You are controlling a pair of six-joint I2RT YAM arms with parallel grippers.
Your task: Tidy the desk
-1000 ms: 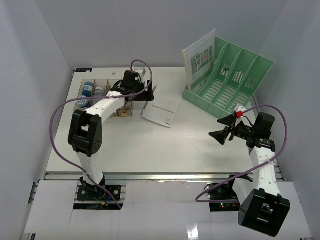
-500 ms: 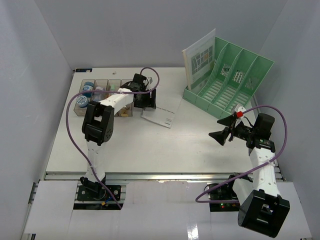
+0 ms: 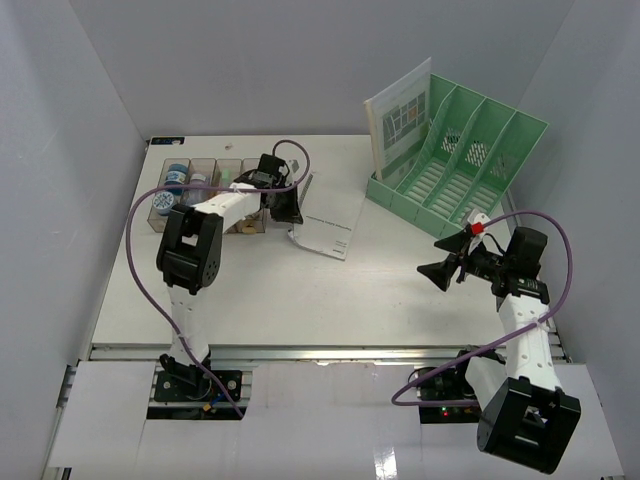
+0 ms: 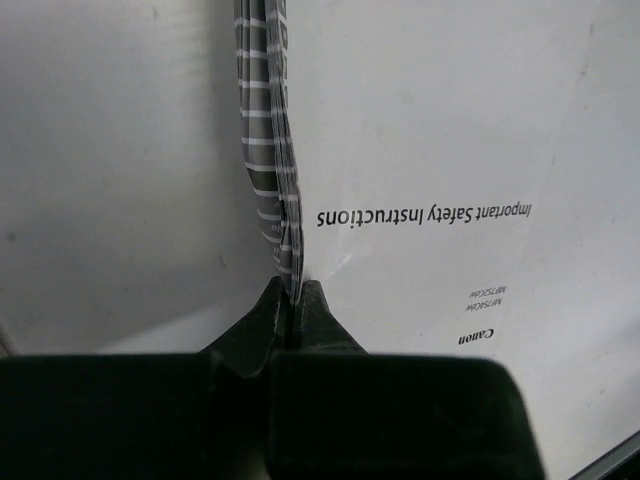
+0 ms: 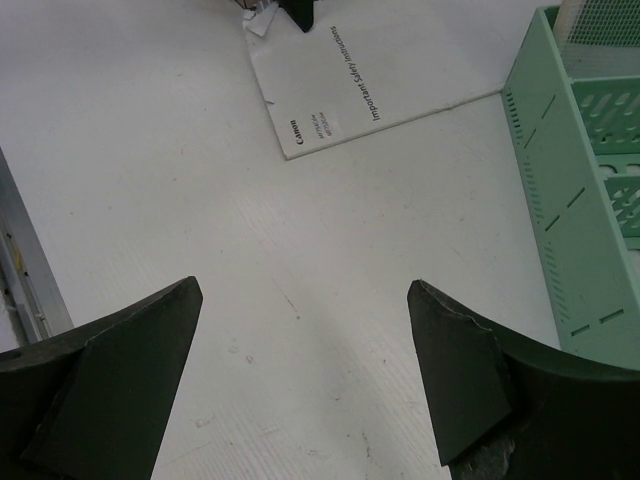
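My left gripper (image 4: 296, 310) pinched shut on striped edge of booklet (image 4: 450, 150); that edge seems lifted off desk (image 3: 300, 300), hard to tell. My right gripper (image 5: 300, 370) wide open, holding nothing, above desk near green file rack (image 5: 570, 200). Desk spans under both arms.

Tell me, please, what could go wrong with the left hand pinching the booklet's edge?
The left hand grips only the thin edge of the Canon safety booklet, so pages may slip or crease when lifted. The compartment tray sits close beside that arm; a swing might knock it.
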